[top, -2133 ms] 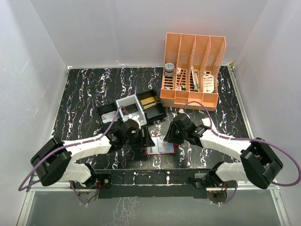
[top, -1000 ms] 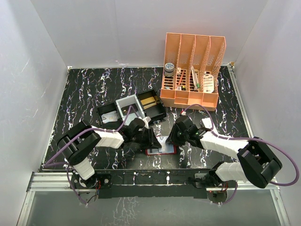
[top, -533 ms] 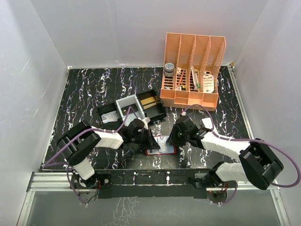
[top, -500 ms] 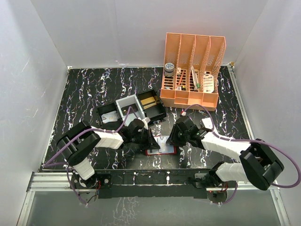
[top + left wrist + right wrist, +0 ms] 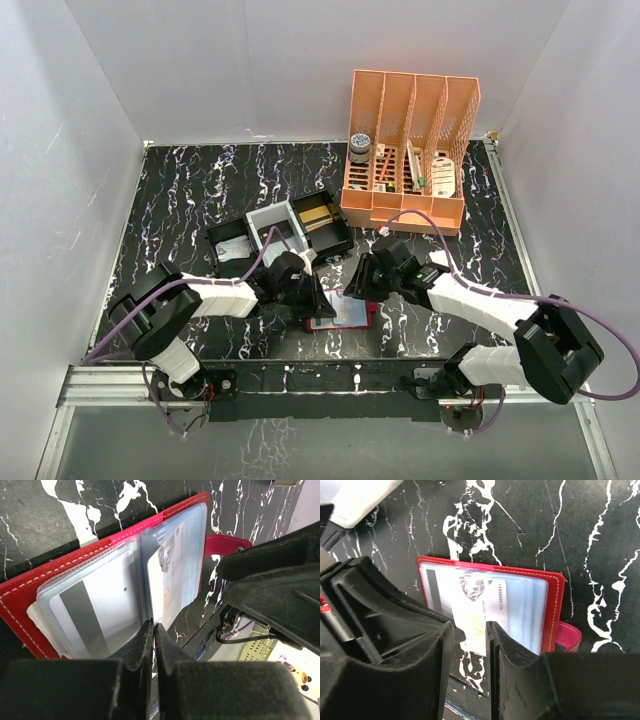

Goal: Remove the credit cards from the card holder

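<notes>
The red card holder (image 5: 349, 314) lies open near the table's front edge, clear sleeves up. My left gripper (image 5: 318, 301) is shut, its tips (image 5: 153, 625) pinching the edge of the white card with the grey portrait. A white card with a grey stripe (image 5: 85, 614) sits in the left sleeve. A second credit card (image 5: 480, 605), white with a grey portrait, sticks part way out of a sleeve. Its free end is held in the tips of my left gripper, while my right gripper's jaws stand apart over the card holder (image 5: 555, 609). Both grippers nearly meet there.
A black compartmented tray with a grey insert (image 5: 285, 230) stands just behind the left gripper. An orange file rack (image 5: 410, 150) with small items is at the back right. The metal front rail (image 5: 320, 378) runs close below the holder.
The left gripper has closed on the edge of the card with the grey portrait. The right gripper's jaws are about as far apart as before and it has risen slightly.
</notes>
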Action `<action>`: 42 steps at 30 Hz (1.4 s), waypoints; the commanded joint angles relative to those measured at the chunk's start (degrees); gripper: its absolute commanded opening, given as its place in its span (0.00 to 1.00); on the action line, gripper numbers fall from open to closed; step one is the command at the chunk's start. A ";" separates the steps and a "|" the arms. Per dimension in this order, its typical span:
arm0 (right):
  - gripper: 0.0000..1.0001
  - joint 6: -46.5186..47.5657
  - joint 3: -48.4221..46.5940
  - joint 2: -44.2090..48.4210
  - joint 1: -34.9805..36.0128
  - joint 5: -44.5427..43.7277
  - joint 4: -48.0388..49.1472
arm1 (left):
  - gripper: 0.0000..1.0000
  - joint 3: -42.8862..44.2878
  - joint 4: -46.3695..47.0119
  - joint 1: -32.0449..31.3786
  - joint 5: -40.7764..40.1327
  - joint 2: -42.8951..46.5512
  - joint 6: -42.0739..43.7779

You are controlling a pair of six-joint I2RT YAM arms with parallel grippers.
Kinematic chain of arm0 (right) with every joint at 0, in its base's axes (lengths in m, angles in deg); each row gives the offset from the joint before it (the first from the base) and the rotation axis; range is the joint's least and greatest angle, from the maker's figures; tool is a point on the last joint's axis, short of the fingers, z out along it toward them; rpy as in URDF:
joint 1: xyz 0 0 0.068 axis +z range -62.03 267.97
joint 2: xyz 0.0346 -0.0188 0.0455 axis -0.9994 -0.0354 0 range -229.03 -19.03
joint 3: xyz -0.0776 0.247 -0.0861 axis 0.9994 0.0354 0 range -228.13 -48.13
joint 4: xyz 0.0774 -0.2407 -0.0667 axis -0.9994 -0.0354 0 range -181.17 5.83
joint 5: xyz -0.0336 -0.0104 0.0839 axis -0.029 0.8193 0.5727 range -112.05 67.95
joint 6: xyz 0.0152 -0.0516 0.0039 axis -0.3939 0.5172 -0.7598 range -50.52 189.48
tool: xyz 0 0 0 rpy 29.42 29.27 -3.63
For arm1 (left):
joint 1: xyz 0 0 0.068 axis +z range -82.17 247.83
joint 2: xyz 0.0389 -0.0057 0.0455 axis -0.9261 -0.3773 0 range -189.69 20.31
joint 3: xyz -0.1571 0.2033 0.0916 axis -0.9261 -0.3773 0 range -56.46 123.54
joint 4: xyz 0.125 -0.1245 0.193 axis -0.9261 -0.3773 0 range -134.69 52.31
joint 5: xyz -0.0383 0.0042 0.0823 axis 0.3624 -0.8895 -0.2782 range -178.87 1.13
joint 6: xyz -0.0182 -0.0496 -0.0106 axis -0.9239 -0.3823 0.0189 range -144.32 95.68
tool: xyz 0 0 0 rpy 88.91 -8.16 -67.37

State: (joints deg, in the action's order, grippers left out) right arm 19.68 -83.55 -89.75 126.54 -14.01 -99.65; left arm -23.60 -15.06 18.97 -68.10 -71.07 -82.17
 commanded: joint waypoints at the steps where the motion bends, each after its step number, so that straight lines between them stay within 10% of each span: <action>1: 0.30 0.62 -2.07 -2.45 -0.16 -0.24 2.23 | 0.00 -0.17 -3.41 0.14 -1.00 3.36 2.01; 42: 0.14 1.23 2.42 -8.71 -0.13 -3.71 0.59 | 0.01 3.92 -16.87 0.48 -3.95 7.13 7.38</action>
State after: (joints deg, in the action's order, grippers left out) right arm 20.14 -82.79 -98.56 126.52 -13.75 -96.72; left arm -21.72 -27.21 19.00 -69.89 -66.26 -77.16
